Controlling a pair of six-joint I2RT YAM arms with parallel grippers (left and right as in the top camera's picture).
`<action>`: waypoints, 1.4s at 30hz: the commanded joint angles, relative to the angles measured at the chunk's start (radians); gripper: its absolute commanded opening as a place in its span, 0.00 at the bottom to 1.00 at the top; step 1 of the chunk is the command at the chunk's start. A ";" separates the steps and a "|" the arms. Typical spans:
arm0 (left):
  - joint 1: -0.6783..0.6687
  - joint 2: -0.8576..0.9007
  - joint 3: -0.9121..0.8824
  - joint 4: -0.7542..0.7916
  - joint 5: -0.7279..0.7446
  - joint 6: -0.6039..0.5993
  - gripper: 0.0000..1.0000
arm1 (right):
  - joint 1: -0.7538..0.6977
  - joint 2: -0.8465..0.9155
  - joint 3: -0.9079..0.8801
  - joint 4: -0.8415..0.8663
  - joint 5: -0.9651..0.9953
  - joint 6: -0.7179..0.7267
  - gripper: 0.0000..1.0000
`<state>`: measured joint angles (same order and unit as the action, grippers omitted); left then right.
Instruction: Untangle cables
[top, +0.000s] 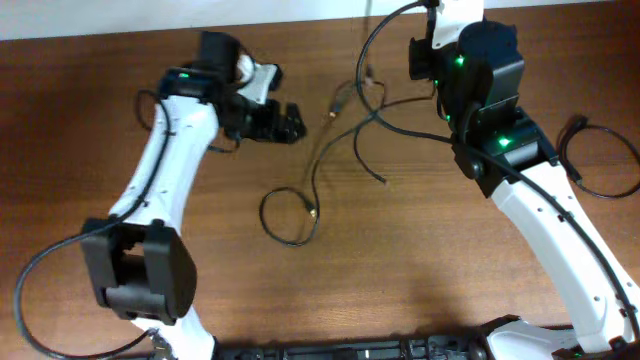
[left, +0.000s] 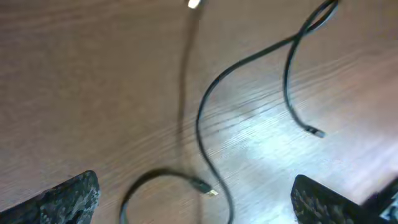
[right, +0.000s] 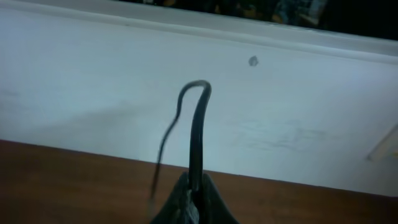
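Dark wooden worktop (top: 420, 280) against a pale wall (right: 93, 81)
The brown wood shows fine grain and a soft patch of glare (left: 267, 146); the wall carries a raised ledge (right: 186, 28) higher up and one small dark mark (right: 252, 61).

White arms (top: 165, 150), black joints (top: 140, 265), green status lights (top: 458, 62)
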<state>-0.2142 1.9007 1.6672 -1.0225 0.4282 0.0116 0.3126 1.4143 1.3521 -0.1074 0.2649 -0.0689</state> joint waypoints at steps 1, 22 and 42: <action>-0.133 0.079 -0.053 0.047 -0.265 0.100 0.99 | -0.071 -0.011 0.011 0.007 0.035 -0.005 0.04; 0.084 0.327 -0.058 -0.029 -0.504 -0.076 0.00 | -0.804 0.124 0.124 0.351 -0.142 -0.060 0.04; 0.066 0.327 -0.058 0.045 -0.420 -0.079 0.15 | -0.557 0.963 0.562 -0.071 -0.314 -0.051 0.04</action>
<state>-0.1417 2.1994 1.6279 -0.9821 -0.0284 -0.0540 -0.2752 2.3432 1.9072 -0.1566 -0.0341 -0.1303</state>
